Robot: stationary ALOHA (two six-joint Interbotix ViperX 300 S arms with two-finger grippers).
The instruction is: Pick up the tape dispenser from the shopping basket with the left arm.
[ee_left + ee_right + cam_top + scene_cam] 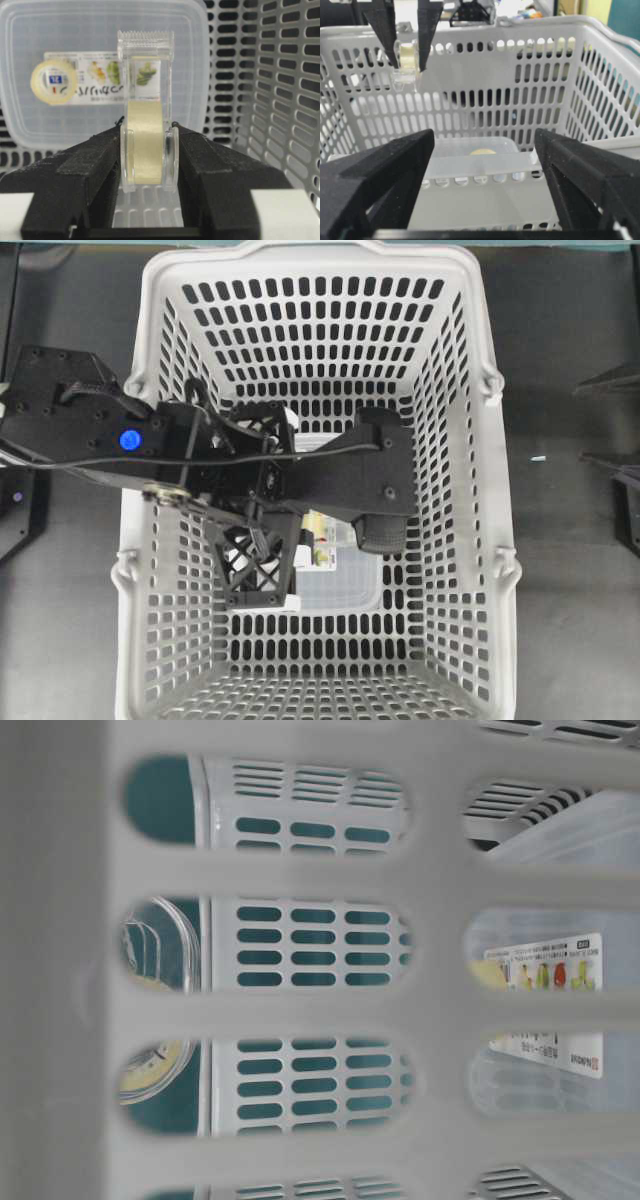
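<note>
My left gripper (147, 131) is shut on the tape dispenser (145, 155), a clear plastic holder with a cream tape roll, its toothed cutter pointing away from me. In the right wrist view the dispenser (405, 57) hangs between the left fingers (382, 30), high inside the light-grey shopping basket (520, 100), well above its floor. In the overhead view the left arm reaches into the basket (455, 440) and its lattice gripper (258, 575) partly hides the dispenser. My right gripper (482, 185) is open and empty at the basket's rim.
A translucent rectangular tray (60, 60) with a printed label and a roll of yellowish tape on it lies on the basket floor below the dispenser. It also shows in the overhead view (345, 585) and the right wrist view (470, 155). Slotted basket walls (285, 100) stand close on the right.
</note>
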